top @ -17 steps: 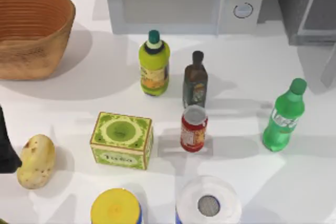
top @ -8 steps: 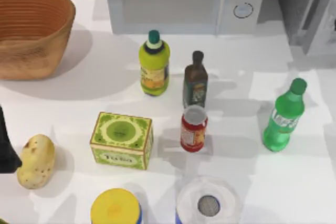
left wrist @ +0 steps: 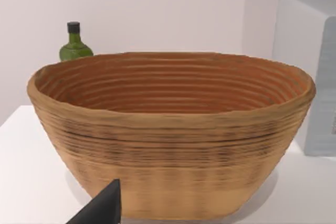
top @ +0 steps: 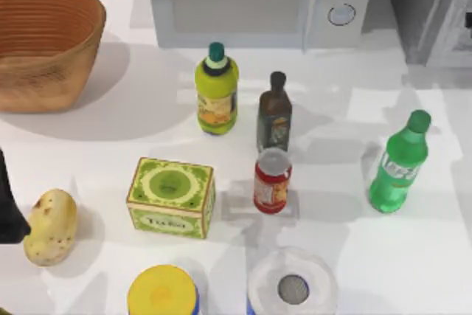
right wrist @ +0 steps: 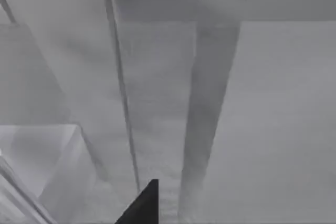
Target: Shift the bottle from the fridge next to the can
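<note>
The bottle (top: 398, 165) stood upright on the worktop (top: 110, 145) at about three o'clock of the can (top: 272, 181), well apart, so a careless sideways push could topple it; how either arm's jaws stood I could not tell.

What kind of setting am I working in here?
Likely a kitchen counter, in a rendered scene: a white microwave and a grey fridge stand at the back, with the bottle, the can and a potato on the tabletop.
</note>
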